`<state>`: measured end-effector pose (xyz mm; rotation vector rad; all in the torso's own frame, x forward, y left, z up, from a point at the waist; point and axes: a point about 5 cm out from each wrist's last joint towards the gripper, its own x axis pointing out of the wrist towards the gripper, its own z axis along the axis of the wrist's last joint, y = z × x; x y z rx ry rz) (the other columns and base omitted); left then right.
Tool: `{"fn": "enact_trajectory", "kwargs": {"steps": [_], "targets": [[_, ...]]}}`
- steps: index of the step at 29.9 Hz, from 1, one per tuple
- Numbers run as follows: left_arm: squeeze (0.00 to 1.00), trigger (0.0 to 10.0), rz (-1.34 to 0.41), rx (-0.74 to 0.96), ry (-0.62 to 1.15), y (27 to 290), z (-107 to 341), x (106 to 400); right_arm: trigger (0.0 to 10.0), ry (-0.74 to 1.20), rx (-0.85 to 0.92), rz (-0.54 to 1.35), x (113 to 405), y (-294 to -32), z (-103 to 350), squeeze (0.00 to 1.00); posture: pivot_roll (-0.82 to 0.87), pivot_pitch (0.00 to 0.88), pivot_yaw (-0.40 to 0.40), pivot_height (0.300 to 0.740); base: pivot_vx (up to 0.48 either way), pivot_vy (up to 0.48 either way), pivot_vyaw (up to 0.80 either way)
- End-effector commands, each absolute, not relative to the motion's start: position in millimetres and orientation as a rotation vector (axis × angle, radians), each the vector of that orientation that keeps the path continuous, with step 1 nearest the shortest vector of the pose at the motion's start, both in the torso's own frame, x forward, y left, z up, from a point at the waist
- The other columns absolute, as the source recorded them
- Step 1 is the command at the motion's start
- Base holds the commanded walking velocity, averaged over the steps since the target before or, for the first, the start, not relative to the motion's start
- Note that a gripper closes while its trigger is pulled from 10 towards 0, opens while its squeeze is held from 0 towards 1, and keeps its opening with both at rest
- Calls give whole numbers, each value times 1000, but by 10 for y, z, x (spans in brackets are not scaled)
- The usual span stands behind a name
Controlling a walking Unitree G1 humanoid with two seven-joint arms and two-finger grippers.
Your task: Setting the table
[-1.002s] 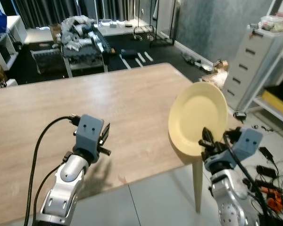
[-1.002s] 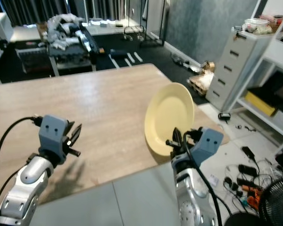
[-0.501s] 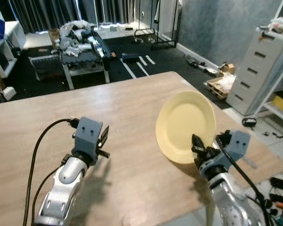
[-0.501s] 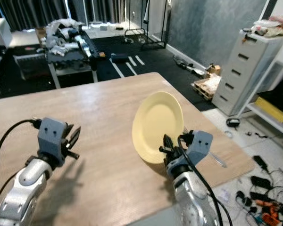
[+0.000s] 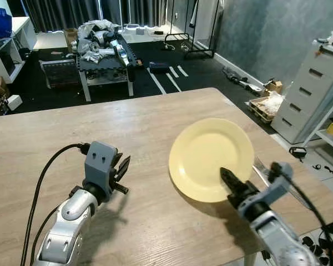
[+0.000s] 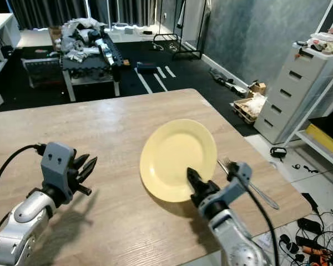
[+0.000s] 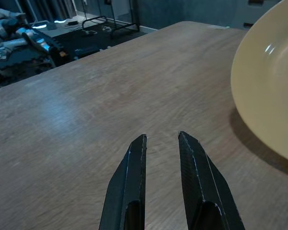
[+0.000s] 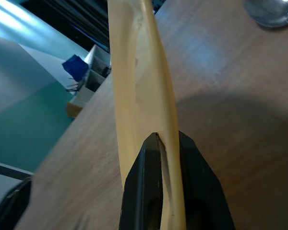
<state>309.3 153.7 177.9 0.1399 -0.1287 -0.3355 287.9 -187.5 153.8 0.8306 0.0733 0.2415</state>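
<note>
Wooden table (image 5: 155,127), round pale-yellow plate (image 5: 211,158)

Well beyond my tools, past the far edge of the counter, a low dark bench (image 5: 102,52) heaped with gear stands on the black floor. Off to the right of my right tool stands a grey chest of drawers (image 5: 316,88), with a small pallet (image 5: 265,102) near it and black cables (image 6: 311,230) strewn on the pale floor.

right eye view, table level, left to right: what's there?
left gripper → yellow plate, its near rim pinched by the right gripper → fork, lying on the table near its right edge.
</note>
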Motion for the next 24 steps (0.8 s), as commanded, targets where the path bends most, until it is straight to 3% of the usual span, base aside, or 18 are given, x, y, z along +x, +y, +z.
{"fn": "enact_trajectory", "kwargs": {"steps": [1,7,12,17,18,19,24], "targets": [[0,10000,-344,144,-117,1532,1765,3071,10000,107,875,232,2859,-1907,1497,0,88,68,58,740,0,0,0],[0,10000,-345,150,-116,1532,1752,3047,10000,305,979,120,2873,-1938,1254,0,95,73,49,740,0,0,0],[0,10000,-346,154,-114,1532,1743,3032,10000,358,984,99,2854,-1936,1185,0,98,76,47,740,0,0,0],[0,10000,-345,159,-110,1543,1735,3016,10000,391,983,-65,2873,-2137,1064,0,99,77,47,740,0,0,0],[0,10000,-345,159,-109,1544,1734,3016,10000,389,976,-66,2875,-2153,1079,227,100,77,48,740,0,0,0],[0,10000,-346,159,-108,1542,1733,3016,10000,386,966,-62,2873,-2165,1095,1000,96,78,50,740,0,0,0],[0,10000,-349,160,-105,1532,1728,3017,10000,382,938,-65,2868,-2191,1126,1000,96,78,50,740,0,0,0]]}}
